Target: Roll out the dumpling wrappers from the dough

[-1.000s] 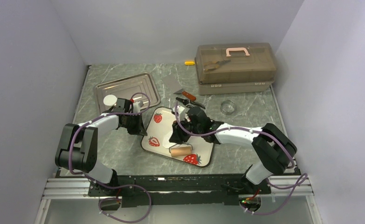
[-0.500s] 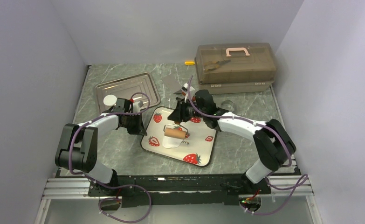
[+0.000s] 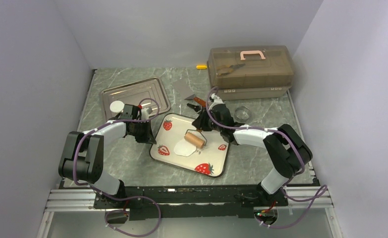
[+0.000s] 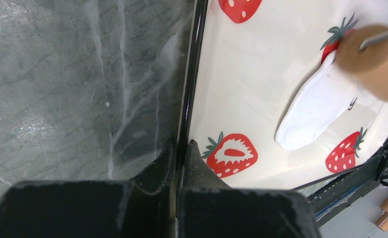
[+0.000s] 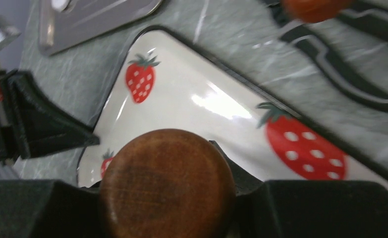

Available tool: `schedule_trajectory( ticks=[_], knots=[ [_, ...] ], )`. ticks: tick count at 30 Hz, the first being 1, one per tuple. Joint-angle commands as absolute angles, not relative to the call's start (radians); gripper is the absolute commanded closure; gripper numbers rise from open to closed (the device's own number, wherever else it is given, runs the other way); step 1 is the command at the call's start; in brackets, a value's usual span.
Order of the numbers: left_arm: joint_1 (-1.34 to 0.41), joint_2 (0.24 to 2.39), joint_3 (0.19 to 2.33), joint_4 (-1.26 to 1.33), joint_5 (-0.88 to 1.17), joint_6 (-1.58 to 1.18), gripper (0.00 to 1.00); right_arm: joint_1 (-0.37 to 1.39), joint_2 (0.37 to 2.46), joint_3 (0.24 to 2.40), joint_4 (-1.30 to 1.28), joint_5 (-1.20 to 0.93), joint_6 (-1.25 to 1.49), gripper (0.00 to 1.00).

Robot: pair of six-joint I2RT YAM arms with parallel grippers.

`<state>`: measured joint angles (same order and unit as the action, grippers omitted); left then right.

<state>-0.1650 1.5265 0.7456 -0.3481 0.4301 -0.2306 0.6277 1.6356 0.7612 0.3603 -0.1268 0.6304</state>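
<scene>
The dough (image 3: pixel 184 148) is a flattened white patch lying on the strawberry plate (image 3: pixel 216 159). A brown wooden roller (image 3: pixel 195 139) rests on the dough's far edge. Just behind the roller, my right gripper (image 3: pixel 204 125) is shut on its handle. In the right wrist view the handle's round wooden end (image 5: pixel 167 183) fills the jaws. My left gripper (image 3: pixel 145 133) is shut on the plate's left rim (image 4: pixel 192 74), its fingertips (image 4: pixel 169 153) pinching it. From the left wrist the dough (image 4: pixel 315 106) and roller (image 4: pixel 372 54) show at the right. One round white wrapper (image 3: pixel 116 105) lies on the metal tray (image 3: pixel 142 91).
A brown translucent toolbox (image 3: pixel 250 67) with a pink handle stands at the back right. A clear round ring (image 3: pixel 242 113) sits in front of it. A scraper and black-handled tools (image 3: pixel 197 101) lie just behind the plate. A small yellow object (image 3: pixel 201 66) lies near the back wall.
My right gripper has drawn the roller from the plate's near edge back across the dough toward the far side, baring the flattened patch. The left gripper has stayed on the rim.
</scene>
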Motion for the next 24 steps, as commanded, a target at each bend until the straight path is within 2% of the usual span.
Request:
schedule_trajectory(
  ticks=[1,12,18,24],
  knots=[
    [-0.147,1.522,0.750,-0.325,0.368,-0.241,1.00,0.579,1.612,0.725,0.223,0.018,0.531,1.00],
    [-0.146,1.513,0.747,-0.323,0.364,-0.241,1.00,0.518,1.463,0.860,0.116,-0.080,0.495,1.00],
    [-0.144,1.515,0.746,-0.319,0.361,-0.248,1.00,0.309,1.350,0.649,0.279,-0.241,0.798,1.00],
    [-0.141,1.509,0.736,-0.316,0.358,-0.253,1.00,0.241,1.421,0.508,0.429,-0.305,0.947,1.00]
  ],
)
